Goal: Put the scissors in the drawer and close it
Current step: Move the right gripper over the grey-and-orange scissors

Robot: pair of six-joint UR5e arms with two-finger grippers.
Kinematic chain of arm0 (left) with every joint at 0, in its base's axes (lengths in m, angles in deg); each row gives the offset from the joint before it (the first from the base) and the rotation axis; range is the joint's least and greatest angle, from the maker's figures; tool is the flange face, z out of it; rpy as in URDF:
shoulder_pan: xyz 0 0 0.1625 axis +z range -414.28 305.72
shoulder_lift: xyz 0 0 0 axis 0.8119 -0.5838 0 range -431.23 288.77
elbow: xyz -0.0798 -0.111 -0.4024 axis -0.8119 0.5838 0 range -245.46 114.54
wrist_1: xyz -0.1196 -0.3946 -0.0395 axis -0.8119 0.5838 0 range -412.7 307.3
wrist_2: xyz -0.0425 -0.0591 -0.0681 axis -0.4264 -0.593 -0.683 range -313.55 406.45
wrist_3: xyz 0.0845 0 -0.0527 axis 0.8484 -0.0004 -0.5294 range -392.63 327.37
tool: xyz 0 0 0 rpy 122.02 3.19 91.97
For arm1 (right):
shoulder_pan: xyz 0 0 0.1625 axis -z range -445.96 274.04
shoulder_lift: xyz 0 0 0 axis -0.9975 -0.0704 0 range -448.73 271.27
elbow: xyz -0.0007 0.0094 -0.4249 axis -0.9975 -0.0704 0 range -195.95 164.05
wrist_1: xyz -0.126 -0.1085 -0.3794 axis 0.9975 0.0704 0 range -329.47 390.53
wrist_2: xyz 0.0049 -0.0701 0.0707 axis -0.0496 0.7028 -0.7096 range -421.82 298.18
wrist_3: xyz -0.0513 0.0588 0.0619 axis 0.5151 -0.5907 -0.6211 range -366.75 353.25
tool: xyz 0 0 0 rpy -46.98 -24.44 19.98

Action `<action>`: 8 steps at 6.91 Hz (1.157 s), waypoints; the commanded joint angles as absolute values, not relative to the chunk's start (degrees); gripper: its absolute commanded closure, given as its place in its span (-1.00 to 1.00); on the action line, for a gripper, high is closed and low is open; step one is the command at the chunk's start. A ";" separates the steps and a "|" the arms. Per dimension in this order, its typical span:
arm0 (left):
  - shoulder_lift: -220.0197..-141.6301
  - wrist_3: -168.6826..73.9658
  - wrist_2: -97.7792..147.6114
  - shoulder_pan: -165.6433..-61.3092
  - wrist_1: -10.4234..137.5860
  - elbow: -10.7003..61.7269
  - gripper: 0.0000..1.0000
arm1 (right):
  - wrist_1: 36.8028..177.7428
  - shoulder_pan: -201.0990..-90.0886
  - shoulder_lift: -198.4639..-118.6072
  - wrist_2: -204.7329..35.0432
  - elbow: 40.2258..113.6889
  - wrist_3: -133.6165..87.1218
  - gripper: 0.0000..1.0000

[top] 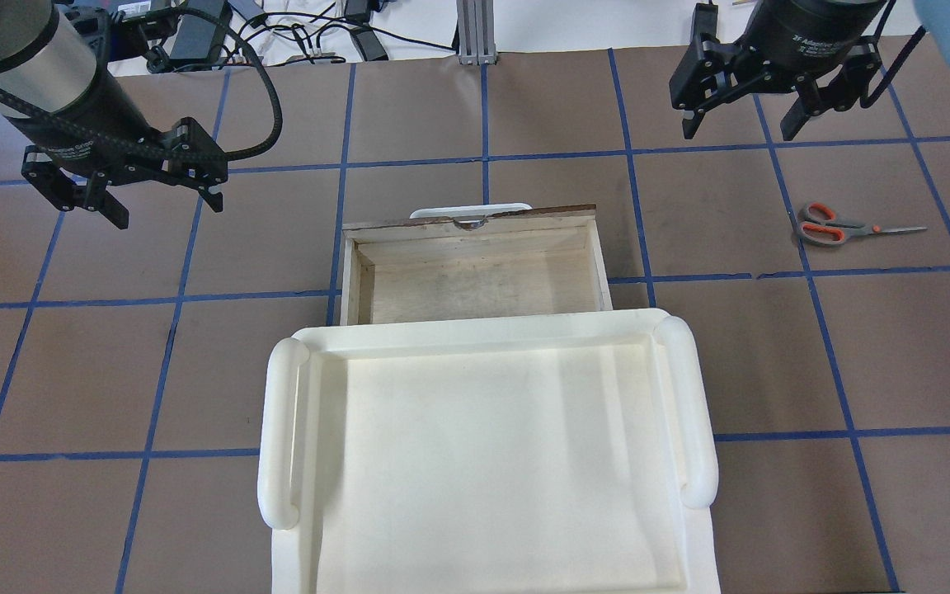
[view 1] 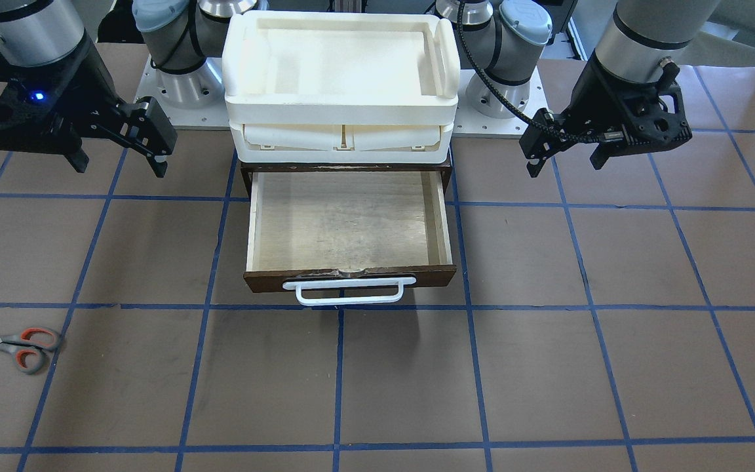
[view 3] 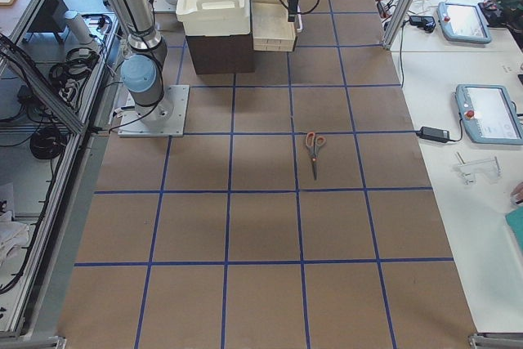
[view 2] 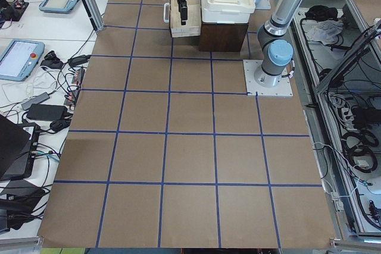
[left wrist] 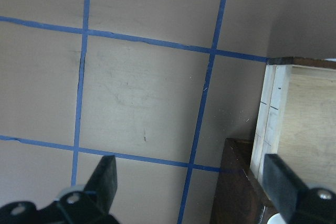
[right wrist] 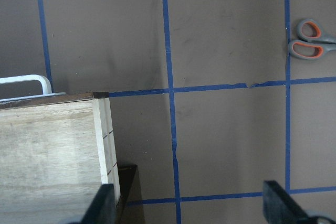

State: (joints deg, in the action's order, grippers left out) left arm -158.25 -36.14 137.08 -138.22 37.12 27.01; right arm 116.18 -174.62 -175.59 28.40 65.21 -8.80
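While both arms hover either side of the open drawer [view 1: 446,223], I see left gripper [view 1: 564,160] and right gripper [view 1: 120,164] spread wide, empty; scissors [view 1: 20,344] lie lower left in the front-facing view.

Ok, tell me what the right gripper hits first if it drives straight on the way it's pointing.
Probably bare table. The right gripper points down, jaws open, and its wrist view shows only brown surface ahead, the drawer off to one side and the scissors to the other.
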 commanded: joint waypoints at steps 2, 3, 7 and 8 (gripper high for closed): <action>-158.33 -36.14 137.06 -138.22 37.13 27.00 -1.00 | 115.96 -174.64 -175.74 31.06 65.70 -9.21 -1.00; -158.42 -36.14 137.06 -138.22 37.13 27.00 -1.00 | 116.30 -174.64 -175.48 31.51 65.87 -10.43 -1.00; -158.33 -35.97 137.15 -138.13 37.04 27.00 -1.00 | 119.44 -173.60 -175.21 31.43 67.97 -10.79 -1.00; -158.33 -35.97 137.15 -138.13 37.04 27.00 -1.00 | 129.48 -170.89 -174.08 31.78 70.86 -11.57 -1.00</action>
